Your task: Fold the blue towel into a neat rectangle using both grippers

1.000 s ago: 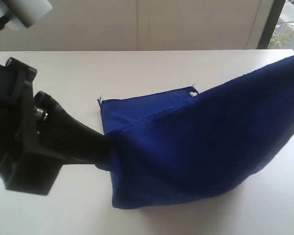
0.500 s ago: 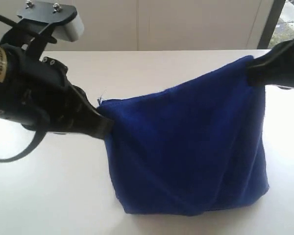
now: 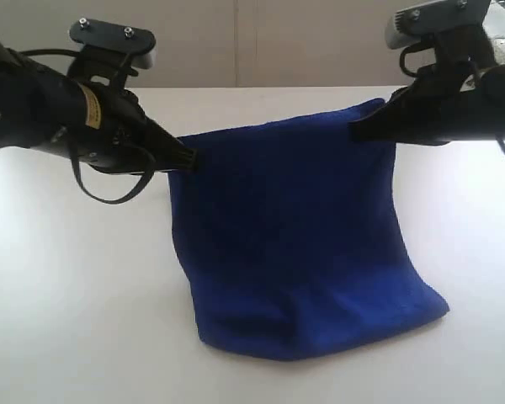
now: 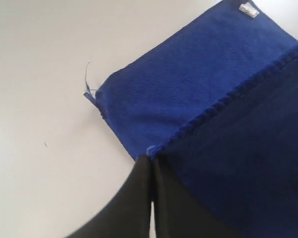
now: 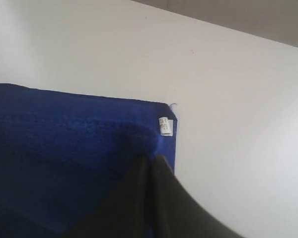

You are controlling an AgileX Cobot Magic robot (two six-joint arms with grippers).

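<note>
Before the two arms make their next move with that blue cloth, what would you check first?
1. Left hand shut on a corner of the deep blue fleecy towel: ok.
2. Right hand shut on the other lifted corner: ok.
3. Lifted edge taut between the hands: ok.
4. Towel's lower layer flat on the white table: ok.
5. Lifted edge lined up over the resting edge with the small white label: not ok, not there yet.

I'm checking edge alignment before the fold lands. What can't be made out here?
Exterior view: the layer lying on the table, hidden behind the raised blue towel.
Left wrist view: how much cloth the left claw pinches, covered by its own tips.
Right wrist view: the white label, print too small.
</note>
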